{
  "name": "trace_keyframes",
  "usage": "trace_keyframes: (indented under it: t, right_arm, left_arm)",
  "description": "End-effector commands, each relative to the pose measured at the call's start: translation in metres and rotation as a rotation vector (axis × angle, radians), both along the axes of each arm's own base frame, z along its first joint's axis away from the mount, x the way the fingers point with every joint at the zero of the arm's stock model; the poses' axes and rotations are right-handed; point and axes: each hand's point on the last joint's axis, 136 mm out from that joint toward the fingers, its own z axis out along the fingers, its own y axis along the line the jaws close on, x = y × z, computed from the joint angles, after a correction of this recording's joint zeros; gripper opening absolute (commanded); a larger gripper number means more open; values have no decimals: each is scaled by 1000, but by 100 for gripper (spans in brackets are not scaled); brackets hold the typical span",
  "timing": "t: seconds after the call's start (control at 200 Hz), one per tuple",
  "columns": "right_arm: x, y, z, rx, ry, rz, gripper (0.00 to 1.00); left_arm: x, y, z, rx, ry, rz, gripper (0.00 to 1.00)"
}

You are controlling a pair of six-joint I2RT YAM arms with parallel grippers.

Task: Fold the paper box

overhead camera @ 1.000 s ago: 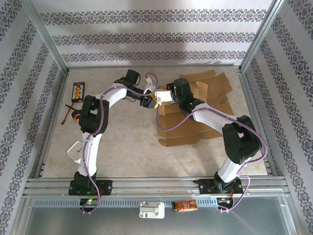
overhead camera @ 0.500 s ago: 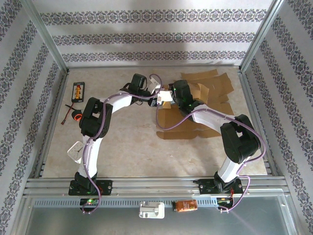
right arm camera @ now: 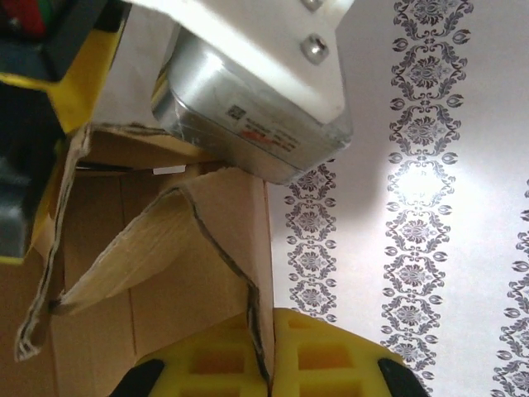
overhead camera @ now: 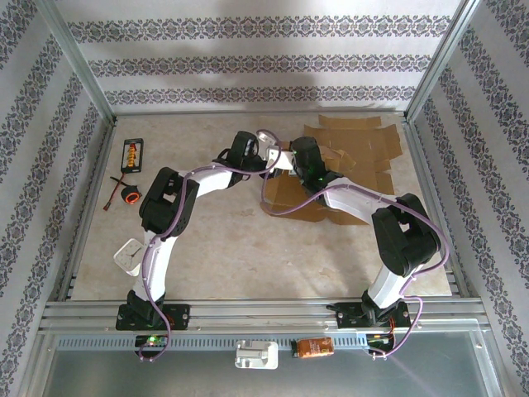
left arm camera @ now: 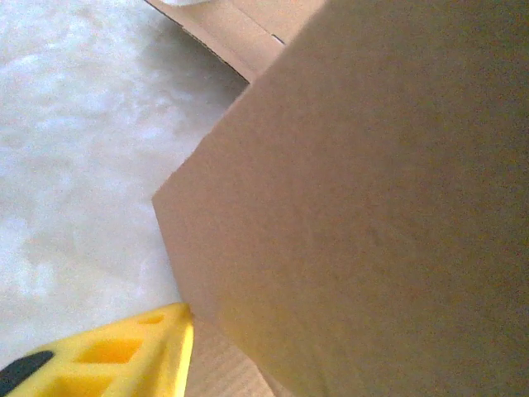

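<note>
1. Patterned wallpaper (overhead camera: 248, 62) covers the walls around a pale, marbled table (overhead camera: 223, 248).
2. Both arms reach inward from the near edge and meet over the far middle of the table. The left arm (overhead camera: 169, 207) bends in from the left and the right arm (overhead camera: 397, 240) from the right.
3. The paper box (overhead camera: 351, 153), plain brown cardboard, lies mostly flat on the far right part of the table, with its flaps spread toward the right wall.
4. The right gripper (right arm camera: 269, 362) has its yellow fingers pressed together on the thin edge of a torn, upright flap (the cardboard runs straight down between the two pads).
5. The left gripper (overhead camera: 264, 165) sits just beside it at the box's left edge. Its wrist view shows one yellow finger (left arm camera: 124, 356) touching the lower corner of a large cardboard panel, and I cannot tell whether it is clamped.
6. A black device with orange cells (overhead camera: 131, 154) lies at the far left.
7. A round red-and-black thing (overhead camera: 130, 195) lies near it, and a white block (overhead camera: 128, 256) sits closer to the near edge.
</note>
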Motion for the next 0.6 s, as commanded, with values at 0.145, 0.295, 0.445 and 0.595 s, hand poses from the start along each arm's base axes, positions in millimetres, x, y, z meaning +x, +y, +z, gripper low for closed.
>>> trace_keyframes:
  t: [0.145, 0.295, 0.445, 0.595]
  right_arm:
    - [2, 22, -2, 57, 21, 35, 5]
    - [14, 15, -4, 32, 13, 16, 5]
    - [21, 12, -8, 16, 6, 20, 5]
    - [14, 22, -10, 51, 25, 65, 5]
  left_arm:
    - [-29, -41, 62, -230, -220, -280, 68]
    - [-31, -25, 66, -331, -174, -315, 67]
    - [-19, 3, 69, -381, -154, -267, 65]
    - [-11, 2, 71, -365, -141, -252, 64]
